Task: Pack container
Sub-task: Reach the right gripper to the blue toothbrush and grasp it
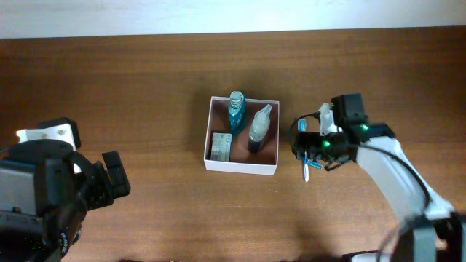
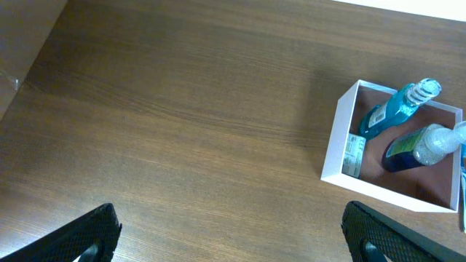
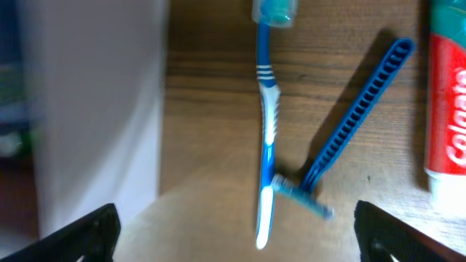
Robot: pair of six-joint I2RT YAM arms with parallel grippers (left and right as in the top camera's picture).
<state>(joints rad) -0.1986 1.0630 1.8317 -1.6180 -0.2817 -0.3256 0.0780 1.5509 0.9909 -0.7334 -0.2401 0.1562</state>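
Note:
The container (image 1: 240,167) is a square white-walled box with a pinkish-brown floor at the table's middle. It holds a blue bottle (image 1: 236,110), a clear bottle with dark liquid (image 1: 259,127) and a green-and-white carton (image 1: 220,145). My right gripper (image 3: 240,236) is open and empty, just right of the container's wall (image 3: 95,109), above a blue toothbrush (image 3: 266,131) and a blue razor (image 3: 357,109) that lie on the table. My left gripper (image 2: 233,240) is open and empty over bare table, far left of the container (image 2: 336,142).
A red-and-white toothpaste tube (image 3: 448,109) lies to the right of the razor. In the overhead view the toothbrush's end (image 1: 305,169) shows below the right gripper (image 1: 309,145). The left arm (image 1: 116,175) sits at the front left.

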